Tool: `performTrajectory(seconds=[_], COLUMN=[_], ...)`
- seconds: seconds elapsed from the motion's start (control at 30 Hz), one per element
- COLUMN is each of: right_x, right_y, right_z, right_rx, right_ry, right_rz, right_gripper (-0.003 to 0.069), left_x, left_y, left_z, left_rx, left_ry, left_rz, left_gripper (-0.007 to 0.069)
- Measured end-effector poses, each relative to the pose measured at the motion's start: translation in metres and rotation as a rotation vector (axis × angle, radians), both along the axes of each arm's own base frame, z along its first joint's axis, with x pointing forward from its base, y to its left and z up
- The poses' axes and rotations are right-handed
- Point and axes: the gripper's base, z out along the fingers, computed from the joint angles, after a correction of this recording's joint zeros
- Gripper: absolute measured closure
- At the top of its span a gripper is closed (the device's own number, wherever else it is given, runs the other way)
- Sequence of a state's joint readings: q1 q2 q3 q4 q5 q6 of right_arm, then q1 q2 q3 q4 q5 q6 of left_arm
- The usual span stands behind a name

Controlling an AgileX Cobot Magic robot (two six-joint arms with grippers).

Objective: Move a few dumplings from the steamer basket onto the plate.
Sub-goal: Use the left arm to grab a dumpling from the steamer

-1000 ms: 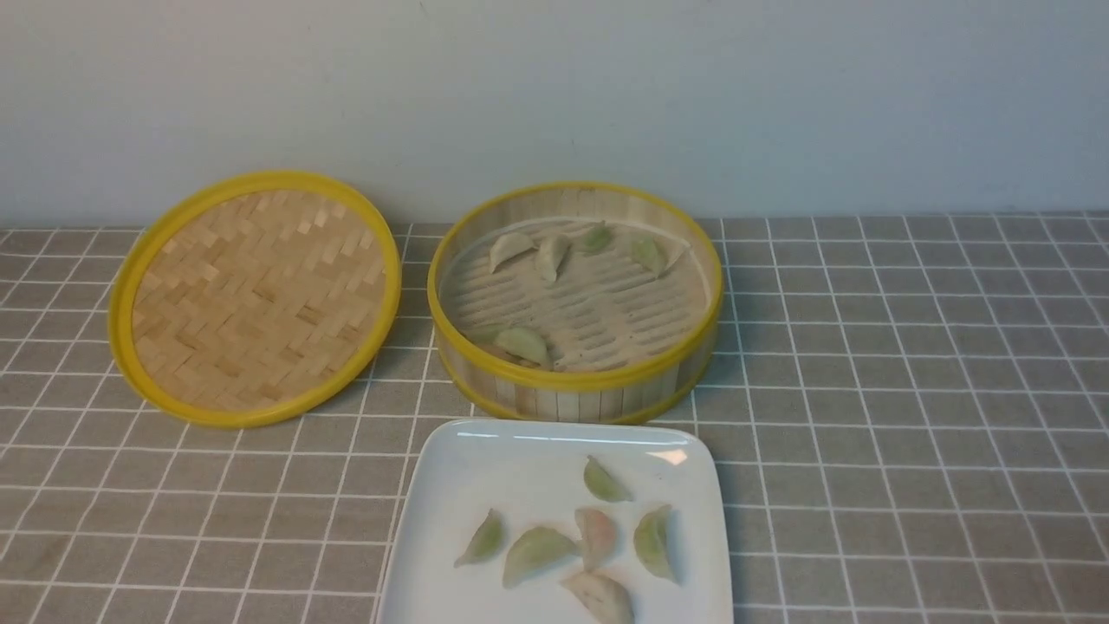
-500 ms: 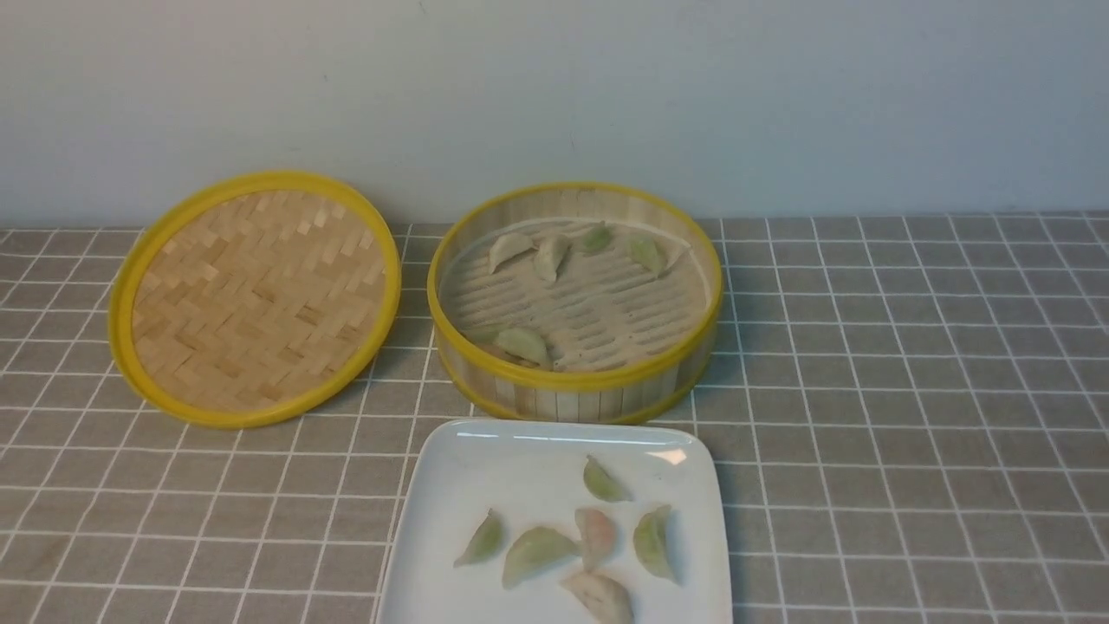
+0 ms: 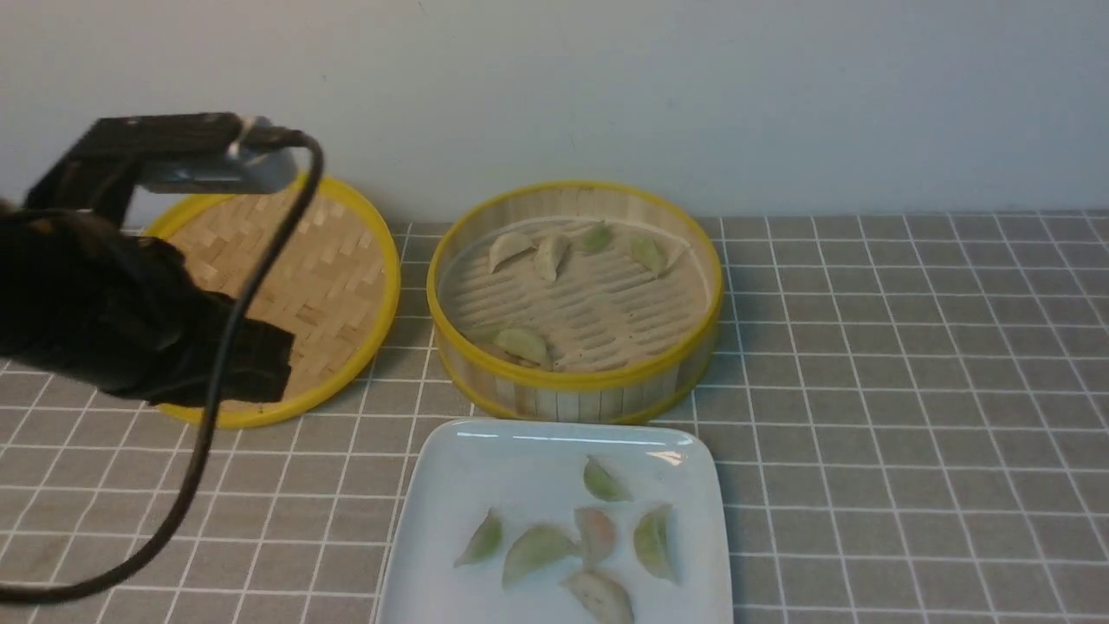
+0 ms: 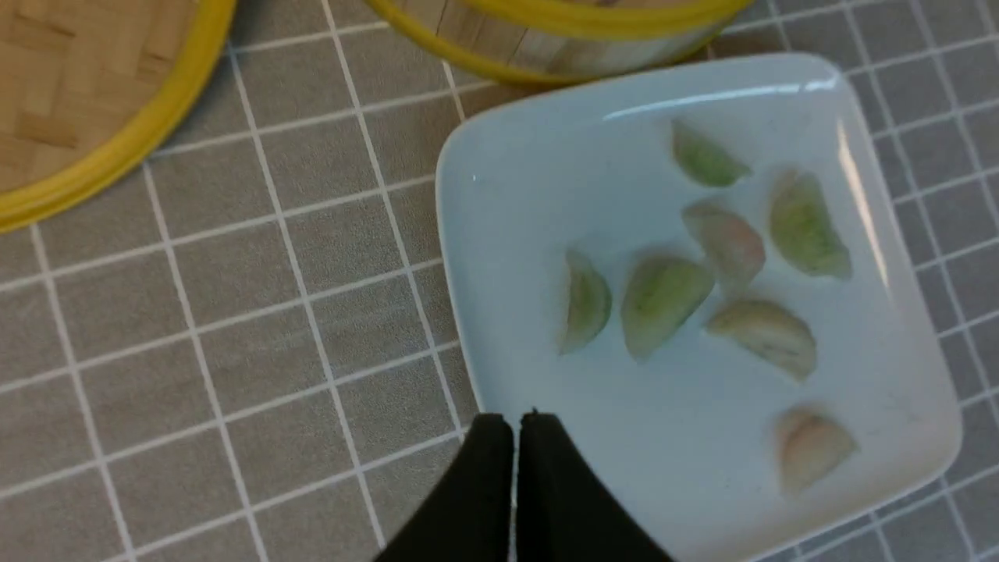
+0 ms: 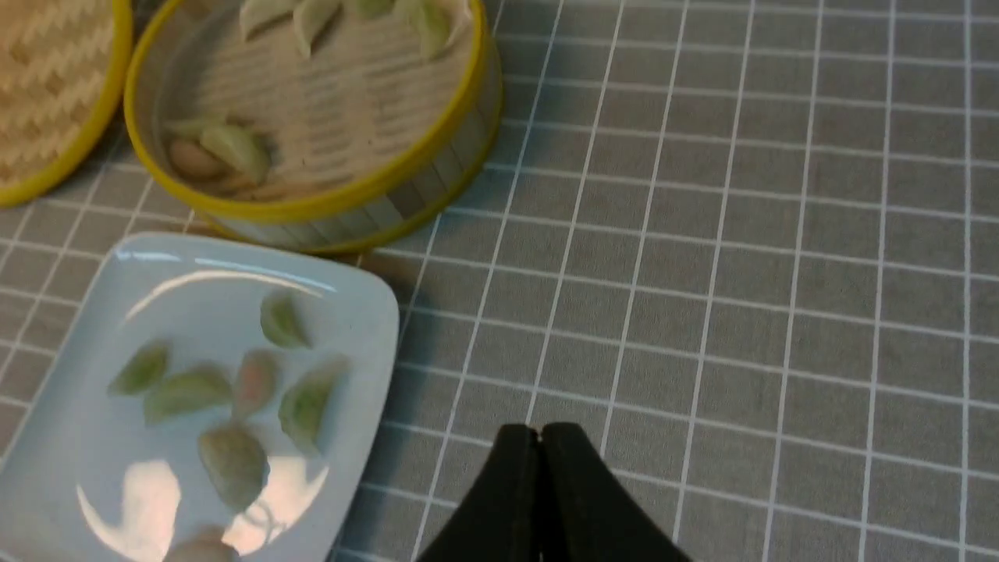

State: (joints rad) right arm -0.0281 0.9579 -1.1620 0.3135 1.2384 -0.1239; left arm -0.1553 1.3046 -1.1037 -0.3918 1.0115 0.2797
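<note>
Risk: left and right jaws both pressed together, empty. Several dumplings (image 3: 537, 550) on plate (image 3: 468, 485); rest hug steamer basket (image 3: 572, 379) wall. Jaws going in low may clip rim, shove basket across bench (image 3: 866, 390).

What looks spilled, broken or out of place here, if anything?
Nothing stands out. The dumplings that show all lie either in the steamer basket or on the plate, none on the checked cloth. The woven lid is off and sits beside the basket, looking whole.
</note>
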Motion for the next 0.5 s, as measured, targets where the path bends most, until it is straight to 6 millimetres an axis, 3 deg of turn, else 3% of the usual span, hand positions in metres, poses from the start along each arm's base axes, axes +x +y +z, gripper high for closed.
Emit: performTrajectory(seconds=[0.33, 0.5], right_x=[0.007, 0.007], right_y=[0.004, 0.004], right_z=[-0.004, -0.004], right_rx=[0.024, 0.025], right_ry=[0.027, 0.03], right_rz=[0.051, 0.054], right_gripper=[0.0671, 0.0671], left_x=[0.073, 0.109], left_y=[-0.071, -0.094], left_z=[0.0, -0.014], left_rx=[0.108, 0.137], left_ry=[-0.054, -0.079], left_rz=[-0.222, -0.247], left_gripper=[0.0629, 0.0627])
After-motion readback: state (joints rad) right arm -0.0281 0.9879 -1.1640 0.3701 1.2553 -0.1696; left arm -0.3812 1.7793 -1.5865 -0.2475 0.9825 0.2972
